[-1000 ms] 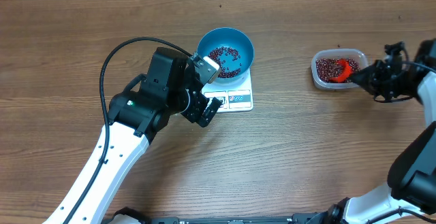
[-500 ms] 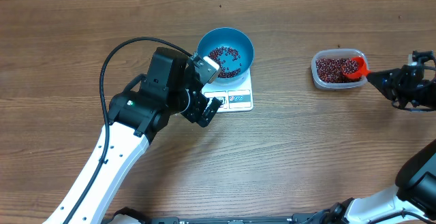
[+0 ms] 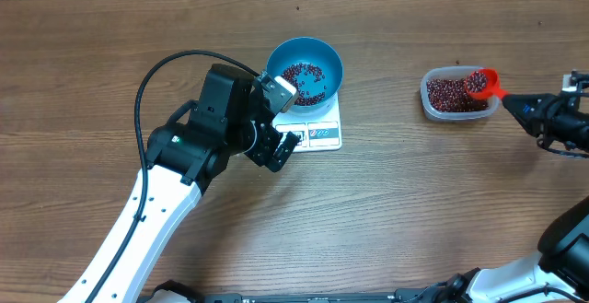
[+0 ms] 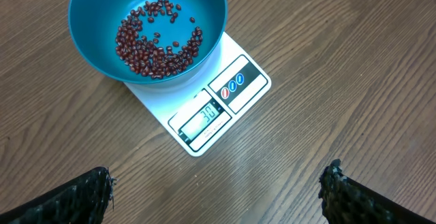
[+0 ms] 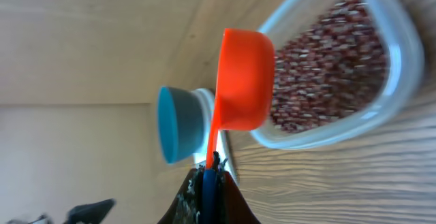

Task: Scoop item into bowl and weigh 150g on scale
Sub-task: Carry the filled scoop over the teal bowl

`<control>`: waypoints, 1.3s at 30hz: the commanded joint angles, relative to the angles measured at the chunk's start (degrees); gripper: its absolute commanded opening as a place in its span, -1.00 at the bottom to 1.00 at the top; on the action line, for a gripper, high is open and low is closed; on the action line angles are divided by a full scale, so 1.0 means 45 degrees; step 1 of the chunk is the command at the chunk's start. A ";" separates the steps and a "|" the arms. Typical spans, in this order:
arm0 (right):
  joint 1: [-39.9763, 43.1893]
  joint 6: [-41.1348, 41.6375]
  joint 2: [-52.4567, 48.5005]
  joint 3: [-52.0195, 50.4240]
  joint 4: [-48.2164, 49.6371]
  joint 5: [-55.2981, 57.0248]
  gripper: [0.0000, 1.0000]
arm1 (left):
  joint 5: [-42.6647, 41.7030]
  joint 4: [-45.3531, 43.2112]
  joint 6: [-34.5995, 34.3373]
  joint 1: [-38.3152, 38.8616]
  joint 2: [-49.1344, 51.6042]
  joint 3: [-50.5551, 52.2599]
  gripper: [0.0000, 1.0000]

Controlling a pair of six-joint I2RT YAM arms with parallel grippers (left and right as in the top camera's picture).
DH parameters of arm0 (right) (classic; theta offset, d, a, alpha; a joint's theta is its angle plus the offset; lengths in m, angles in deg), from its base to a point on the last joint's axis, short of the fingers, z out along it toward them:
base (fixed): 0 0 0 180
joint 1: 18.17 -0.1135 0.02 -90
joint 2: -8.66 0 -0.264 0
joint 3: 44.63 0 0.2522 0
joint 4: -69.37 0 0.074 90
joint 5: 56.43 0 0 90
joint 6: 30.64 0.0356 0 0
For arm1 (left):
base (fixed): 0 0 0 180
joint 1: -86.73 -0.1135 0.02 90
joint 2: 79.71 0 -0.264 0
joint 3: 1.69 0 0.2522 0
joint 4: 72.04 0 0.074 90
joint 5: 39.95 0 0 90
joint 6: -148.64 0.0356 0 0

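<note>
The left gripper point(image 4: 218, 183) is hanging wide open near the scale point(image 4: 235, 88), where the blue bowl point(image 4: 95, 6) is holding a scatter of beans point(image 4: 153, 43). The right gripper point(image 3: 525, 107) is clamping the handle of the loaded orange-red scoop point(image 5: 245, 81) over the edge of the tub point(image 3: 431, 100).

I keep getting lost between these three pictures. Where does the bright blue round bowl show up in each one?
Overhead: the bright blue round bowl sits top centre.
Left wrist: the bowl fills the top left, seen from above.
Right wrist: the bowl is small and side-on, left of centre, beside the orange-red plastic scoop.
Shared landmark: the flat white scale directly under the bowl.
</note>
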 commanded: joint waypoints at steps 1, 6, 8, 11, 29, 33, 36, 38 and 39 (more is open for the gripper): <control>0.0049 -0.0296 -0.0034 -0.0039 0.0010 -0.1846 -0.93 | -0.0010 -0.0034 -0.0180 0.0024 -0.0160 -0.0291 0.99; -0.0335 -0.0287 -0.0034 -0.0039 -0.0165 -0.2307 -0.92 | -0.0010 -0.0034 -0.0180 0.0024 -0.0160 -0.0291 0.99; -0.0612 -0.0291 -0.0034 -0.0039 -0.0267 -0.2302 -0.93 | -0.0005 -0.0034 -0.0180 0.0029 -0.0160 -0.0291 0.99; -0.1112 -0.0291 -0.0034 -0.0039 -0.0277 -0.2307 -0.93 | -0.0005 -0.0029 -0.0180 0.0029 -0.0160 -0.0291 0.99; -0.5960 0.3002 -0.0034 0.0015 0.3201 -0.2103 -0.92 | -0.0005 -0.0034 -0.0180 0.0029 -0.0160 -0.0291 0.99; -0.7402 0.4799 -0.0034 0.0015 0.4974 -0.1039 -0.93 | -0.0005 -0.0034 -0.0180 0.0024 -0.0160 -0.0291 0.99; -0.7941 0.5479 -0.0034 0.0015 0.5858 -0.0996 -0.92 | -0.0010 -0.0034 -0.0180 0.0029 -0.0160 -0.0291 0.99; -0.8252 0.5935 -0.0034 0.0015 0.6290 -0.0748 -0.92 | -0.0010 -0.0034 -0.0180 0.0024 -0.0160 -0.0291 0.99; -0.8578 0.6271 -0.0034 0.0015 0.6596 -0.0398 -0.92 | -0.0005 -0.0029 -0.0180 0.0029 -0.0160 -0.0291 0.99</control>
